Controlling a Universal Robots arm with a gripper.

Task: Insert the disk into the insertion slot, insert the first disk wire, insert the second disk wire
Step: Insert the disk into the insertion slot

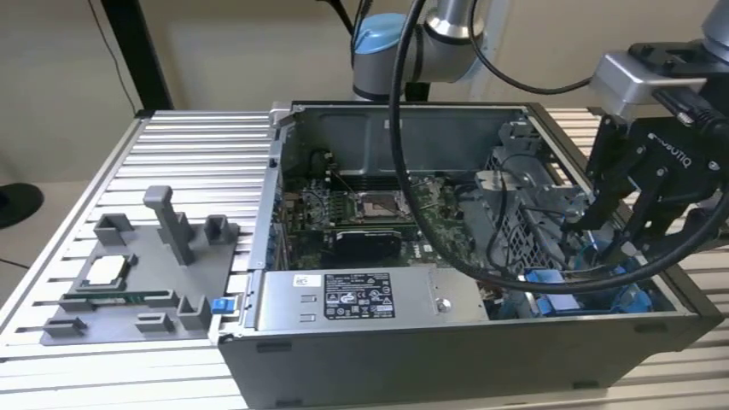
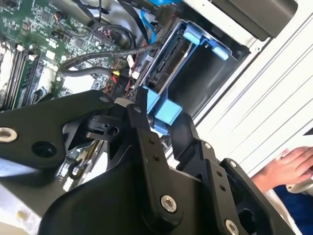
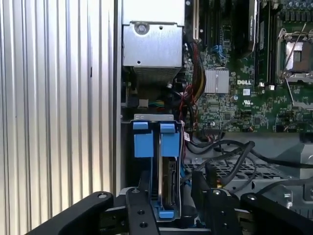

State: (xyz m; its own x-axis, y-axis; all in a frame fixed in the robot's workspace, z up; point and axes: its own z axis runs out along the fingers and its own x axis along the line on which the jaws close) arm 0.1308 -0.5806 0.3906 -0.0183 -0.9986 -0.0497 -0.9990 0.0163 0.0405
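Exterior view's left to right: a grey tray [image 1: 148,256] on the counter [image 1: 194,154], the open computer case [image 1: 456,350], the gripper [image 1: 609,239] just above its right end. In the first wrist view the fingers [image 3: 146,188] are open around the disk [image 3: 168,181], which stands in the insertion slot [image 3: 152,118].

Bright blue is standing out among grey, green and black.
The disk [image 3: 167,164] is showing silver-grey metal in a bright blue frame, and the slot [image 1: 518,235] is showing grey perforated metal. The gripper [image 3: 172,183] is showing matte black, black cables [image 3: 225,152] are snaking over the green circuit board [image 3: 234,107], and the silver table [image 3: 54,122] is running in ribbed stripes.
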